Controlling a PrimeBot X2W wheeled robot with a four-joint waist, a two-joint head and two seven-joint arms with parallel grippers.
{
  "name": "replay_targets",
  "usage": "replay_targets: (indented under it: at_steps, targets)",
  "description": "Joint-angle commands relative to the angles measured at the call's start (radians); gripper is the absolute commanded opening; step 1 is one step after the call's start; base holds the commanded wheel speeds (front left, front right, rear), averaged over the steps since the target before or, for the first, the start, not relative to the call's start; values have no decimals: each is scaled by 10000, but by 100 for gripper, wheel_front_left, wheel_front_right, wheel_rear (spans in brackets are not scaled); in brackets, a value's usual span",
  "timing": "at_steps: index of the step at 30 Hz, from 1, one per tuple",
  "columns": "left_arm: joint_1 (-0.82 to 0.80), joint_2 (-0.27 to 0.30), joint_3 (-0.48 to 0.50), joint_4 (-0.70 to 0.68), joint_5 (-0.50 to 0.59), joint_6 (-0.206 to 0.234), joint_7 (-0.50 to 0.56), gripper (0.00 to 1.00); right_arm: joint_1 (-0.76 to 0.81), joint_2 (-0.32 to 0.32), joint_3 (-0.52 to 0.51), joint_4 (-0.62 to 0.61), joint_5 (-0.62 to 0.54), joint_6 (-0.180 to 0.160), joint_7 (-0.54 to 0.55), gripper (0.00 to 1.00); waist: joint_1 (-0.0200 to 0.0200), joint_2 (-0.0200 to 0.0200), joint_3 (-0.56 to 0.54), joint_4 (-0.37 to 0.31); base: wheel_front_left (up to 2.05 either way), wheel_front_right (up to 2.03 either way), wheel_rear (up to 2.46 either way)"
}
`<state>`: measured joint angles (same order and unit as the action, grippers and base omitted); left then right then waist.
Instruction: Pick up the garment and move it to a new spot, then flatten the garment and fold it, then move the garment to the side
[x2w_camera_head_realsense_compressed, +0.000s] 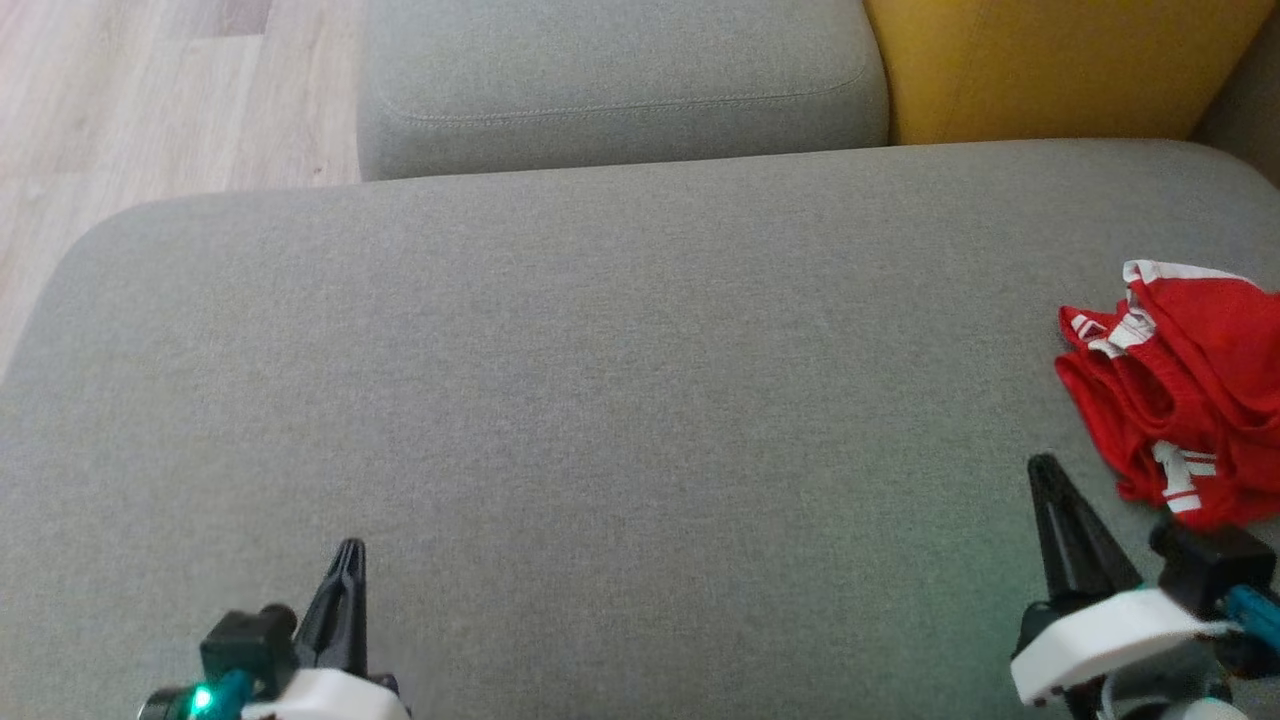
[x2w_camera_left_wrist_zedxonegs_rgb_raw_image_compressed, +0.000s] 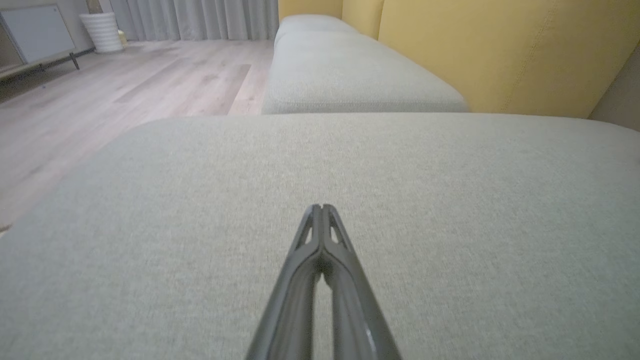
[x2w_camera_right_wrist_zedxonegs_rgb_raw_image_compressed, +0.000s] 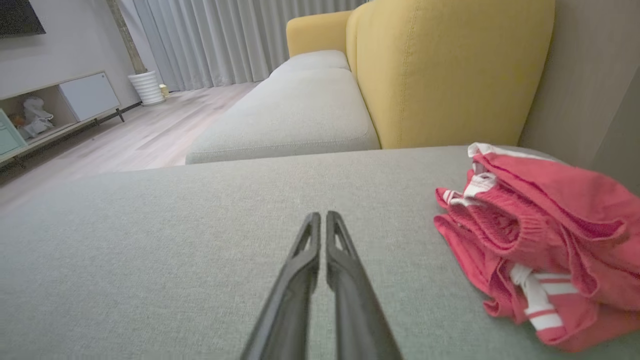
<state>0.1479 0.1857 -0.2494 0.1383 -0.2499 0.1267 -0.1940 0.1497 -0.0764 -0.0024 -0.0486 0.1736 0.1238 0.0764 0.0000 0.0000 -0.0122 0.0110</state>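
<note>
— Surroundings first: what lies around the work?
— A wide grey sofa cushion (x2w_camera_head_realsense_compressed: 600, 380) takes up most of the head view. Beyond it sits a second grey cushion (x2w_camera_head_realsense_compressed: 620, 90), and a yellow backrest (x2w_camera_head_realsense_compressed: 1050, 60) rises at the far right. Pale wood floor (x2w_camera_head_realsense_compressed: 120, 120) shows at the far left.
— And farther off?
— In the right wrist view, grey curtains (x2w_camera_right_wrist_zedxonegs_rgb_raw_image_compressed: 225, 40) hang along the far wall. A white ribbed pot (x2w_camera_right_wrist_zedxonegs_rgb_raw_image_compressed: 146, 87) stands on the floor at their foot, and a low cabinet (x2w_camera_right_wrist_zedxonegs_rgb_raw_image_compressed: 65, 100) runs along the left wall.
— Anything in those?
— The cabinet's open compartment holds a pale bundle (x2w_camera_right_wrist_zedxonegs_rgb_raw_image_compressed: 35, 117), too small to name. What the pot holds I cannot tell.
— Where is the garment?
— The red garment (x2w_camera_head_realsense_compressed: 1190, 390), striped white, lies crumpled on the right end of the wide cushion. The right edge of the head view cuts part of it off.
— What stands between it and the arms?
— Bare grey fabric. The right gripper (x2w_camera_head_realsense_compressed: 1043, 465) sits just beside the garment's near left corner, apart from it. The left gripper (x2w_camera_head_realsense_compressed: 350, 548) is well apart, at the lower left.
— And the jaws?
— The left jaws are closed, tips touching. The right jaws are all but closed, with a thin slit between them and no cloth in it.
</note>
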Motion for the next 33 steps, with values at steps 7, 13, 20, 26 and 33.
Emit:
replay_targets:
  at_steps: [7, 13, 20, 26, 33]
  targets:
    - [-365, 62, 243, -216, -975, -154, 169, 0, -302, -34, -38, -124, 1054, 7, -25, 0, 0, 0, 10, -8, 0, 0, 0]
    - [-489, 18, 381, -124, -1662, -285, 292, 0, -428, -47, -58, 45, 1776, 10, -32, 0, 0, 0, 17, -13, 0, 0, 0]
    - [-629, -39, 545, -25, -2459, -436, 437, 0, -565, -57, -86, 231, 2611, 14, -38, 0, 0, 0, 25, -19, 0, 0, 0]
    - [-744, -90, 689, 53, -3135, -562, 562, 0, -680, -61, -114, 387, 3320, 17, -39, 0, 0, 0, 33, -24, 0, 0, 0]
    - [-877, -153, 864, 123, -3924, -708, 713, 0, -814, -63, -152, 569, 4147, 21, -38, 0, 0, 0, 42, -30, 0, 0, 0]
